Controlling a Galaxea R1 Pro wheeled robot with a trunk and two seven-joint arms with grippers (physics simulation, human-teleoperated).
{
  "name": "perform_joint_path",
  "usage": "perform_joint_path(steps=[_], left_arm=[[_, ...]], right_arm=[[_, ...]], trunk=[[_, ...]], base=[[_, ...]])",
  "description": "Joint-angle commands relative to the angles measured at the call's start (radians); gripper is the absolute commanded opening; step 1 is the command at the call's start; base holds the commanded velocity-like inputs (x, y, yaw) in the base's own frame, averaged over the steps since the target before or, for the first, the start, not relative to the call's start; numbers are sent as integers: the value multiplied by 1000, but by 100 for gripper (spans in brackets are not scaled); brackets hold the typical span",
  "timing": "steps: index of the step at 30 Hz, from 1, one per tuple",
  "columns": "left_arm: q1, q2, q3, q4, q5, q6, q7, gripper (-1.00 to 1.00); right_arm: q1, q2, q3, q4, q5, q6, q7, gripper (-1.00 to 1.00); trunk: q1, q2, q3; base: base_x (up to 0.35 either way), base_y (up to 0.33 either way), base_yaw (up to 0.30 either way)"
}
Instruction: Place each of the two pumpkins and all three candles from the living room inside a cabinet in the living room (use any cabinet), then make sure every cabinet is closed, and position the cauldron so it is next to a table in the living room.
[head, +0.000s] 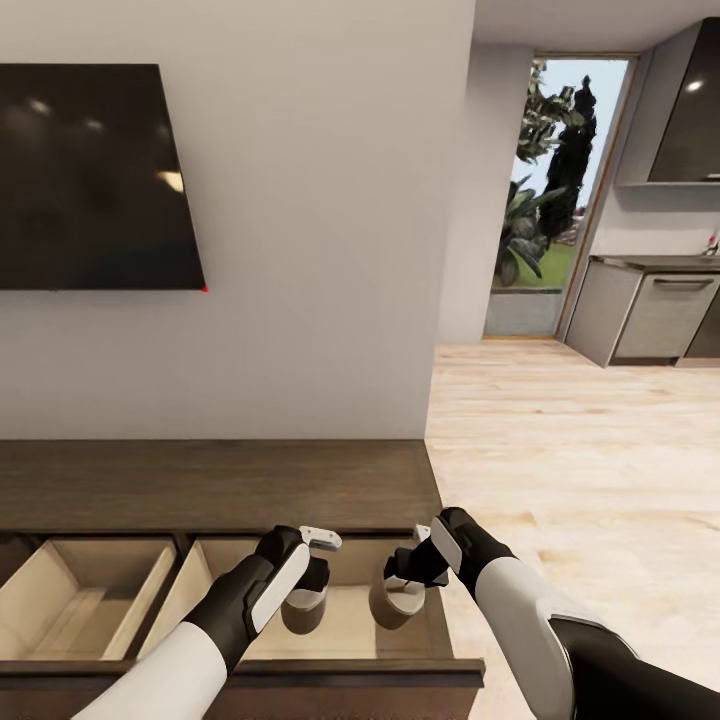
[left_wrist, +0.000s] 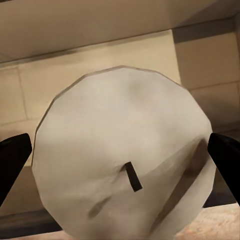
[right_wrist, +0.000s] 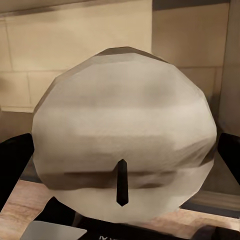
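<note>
Directly below the robot, the dark-brown cabinet (head: 215, 485) stands with two drawers pulled open. Each gripper holds one pale candle over the drawer on the right: the left gripper (head: 305, 590) clasps a candle (left_wrist: 125, 155), and just beside it the right gripper (head: 400, 590) clasps another candle (right_wrist: 125, 135).

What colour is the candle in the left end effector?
Pale grey-white candle with a dark wick; left wrist view shows it best.
</note>
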Motion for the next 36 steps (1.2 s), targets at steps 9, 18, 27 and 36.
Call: perform_joint_path(steps=[9,18,27,36], left_arm=[[-1,0,-3,-1,10,0,10,-100],[-1,1,-4,-1,11,-5,10,-100],[-1,1,-4,-1,11,-7,10,-100],[-1,1,-4,-1,11,-7,10,-100]], right_arm=[[0,0,-4,-2,1,5,3,-100],[0,0,-4,-2,1,5,4,-100],[0,0,-4,-2,1,5,4,-100],[0,0,-4,-2,1,5,17,-100]], trunk=[[34,-64,-29],[69,-127,-57],[84,-155,-70],[84,-155,-70]], base=[[0,0,0],[0,0,0],[0,0,0],[34,7,0]])
